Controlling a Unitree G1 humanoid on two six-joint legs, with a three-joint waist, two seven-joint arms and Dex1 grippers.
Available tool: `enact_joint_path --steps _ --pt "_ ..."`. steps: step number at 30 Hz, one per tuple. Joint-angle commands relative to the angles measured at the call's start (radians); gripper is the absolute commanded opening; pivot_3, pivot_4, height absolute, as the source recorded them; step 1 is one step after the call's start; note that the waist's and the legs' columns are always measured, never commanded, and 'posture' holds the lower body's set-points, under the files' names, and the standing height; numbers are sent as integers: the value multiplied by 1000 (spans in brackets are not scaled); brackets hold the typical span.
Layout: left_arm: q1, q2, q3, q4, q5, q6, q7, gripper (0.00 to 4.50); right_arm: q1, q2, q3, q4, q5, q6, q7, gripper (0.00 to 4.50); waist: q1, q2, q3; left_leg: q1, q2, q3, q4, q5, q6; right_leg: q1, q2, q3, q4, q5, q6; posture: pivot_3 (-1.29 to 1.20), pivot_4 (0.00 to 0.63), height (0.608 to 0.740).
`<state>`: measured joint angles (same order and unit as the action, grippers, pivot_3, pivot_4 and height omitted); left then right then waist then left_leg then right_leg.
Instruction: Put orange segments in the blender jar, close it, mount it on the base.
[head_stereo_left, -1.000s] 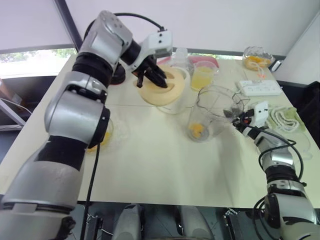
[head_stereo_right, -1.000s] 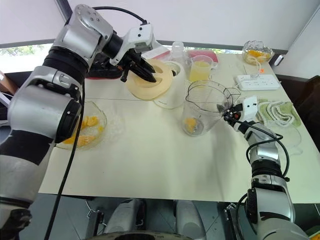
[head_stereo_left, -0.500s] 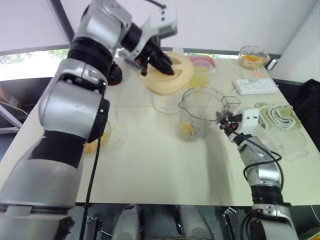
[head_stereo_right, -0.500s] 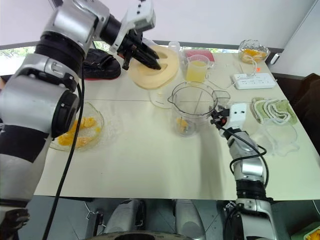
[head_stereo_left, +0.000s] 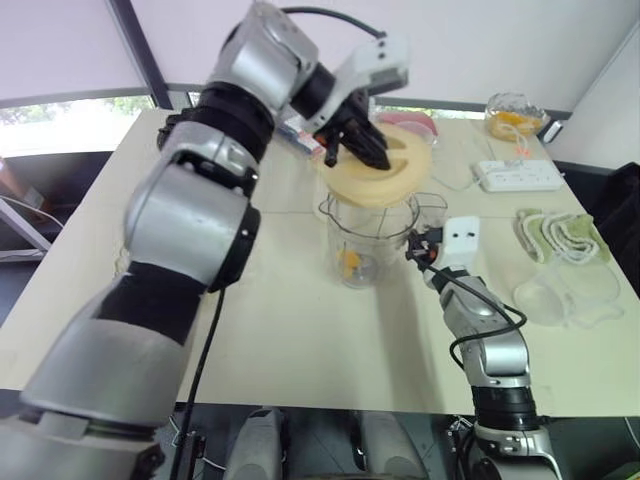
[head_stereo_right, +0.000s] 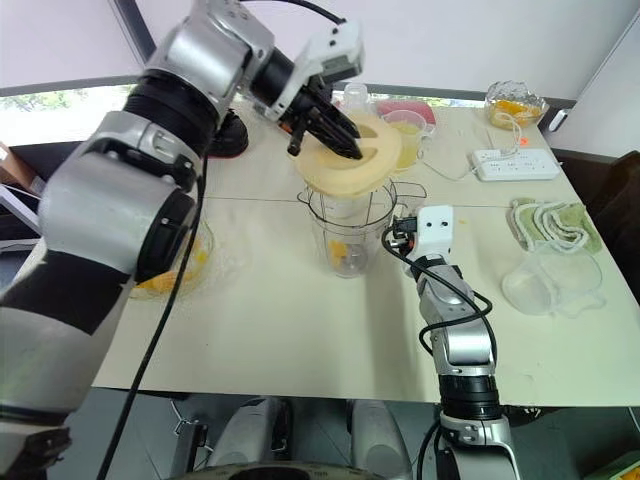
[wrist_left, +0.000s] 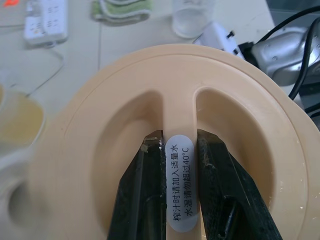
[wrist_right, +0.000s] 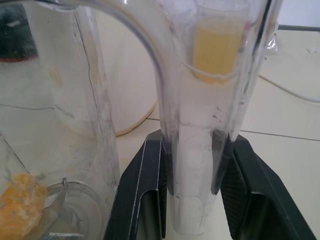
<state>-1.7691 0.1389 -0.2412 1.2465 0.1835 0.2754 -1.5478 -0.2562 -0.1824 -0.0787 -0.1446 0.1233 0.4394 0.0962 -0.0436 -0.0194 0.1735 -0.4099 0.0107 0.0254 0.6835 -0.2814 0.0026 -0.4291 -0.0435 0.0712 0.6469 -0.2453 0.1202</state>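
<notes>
The clear blender jar (head_stereo_left: 365, 240) stands mid-table with orange segments (head_stereo_left: 350, 262) at its bottom. My right gripper (head_stereo_left: 415, 252) is shut on the jar's handle (wrist_right: 192, 165), one finger on each side. My left gripper (head_stereo_right: 345, 148) is shut on the grip ridge of a flat cream lid (head_stereo_left: 380, 175). It holds the lid tilted just over the jar's mouth; I cannot tell whether they touch. More orange segments lie in a glass dish (head_stereo_right: 185, 265) at the left. The cream-white base (wrist_right: 132, 85) shows through the jar's wall, behind it.
A cup of yellow juice (head_stereo_right: 405, 140) stands behind the jar. At the back right are a glass bowl of fruit (head_stereo_left: 510, 112) and a white power strip (head_stereo_left: 520, 175). A green-and-white cloth (head_stereo_left: 560, 235) and a clear container (head_stereo_left: 565, 290) lie at the right.
My left arm has carried the lid to the right, from over the base to above the jar. My right gripper has drawn the jar leftward, in front of the base.
</notes>
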Motion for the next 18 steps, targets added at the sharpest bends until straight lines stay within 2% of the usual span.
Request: enact_joint_path --steps 1,7,18 --pt "-6 -30 1 -24 -9 17 1 270 -5 5 14 -59 -19 -24 -10 850 -2 0 0 0 0 0 0 0 0 0 0 0 0 0 0 0 150 740" --pt "36 -71 -46 -32 32 38 40 270 7 14 14 -79 -24 -30 -24 850 -3 0 0 1 0 -1 0 0 0 0 1 0 1 0 0 0 150 740" --pt "92 -33 -83 -22 73 -57 98 270 24 24 18 -92 -25 -41 -27 850 -1 0 0 1 0 0 0 0 0 0 0 0 1 0 0 0 150 740"
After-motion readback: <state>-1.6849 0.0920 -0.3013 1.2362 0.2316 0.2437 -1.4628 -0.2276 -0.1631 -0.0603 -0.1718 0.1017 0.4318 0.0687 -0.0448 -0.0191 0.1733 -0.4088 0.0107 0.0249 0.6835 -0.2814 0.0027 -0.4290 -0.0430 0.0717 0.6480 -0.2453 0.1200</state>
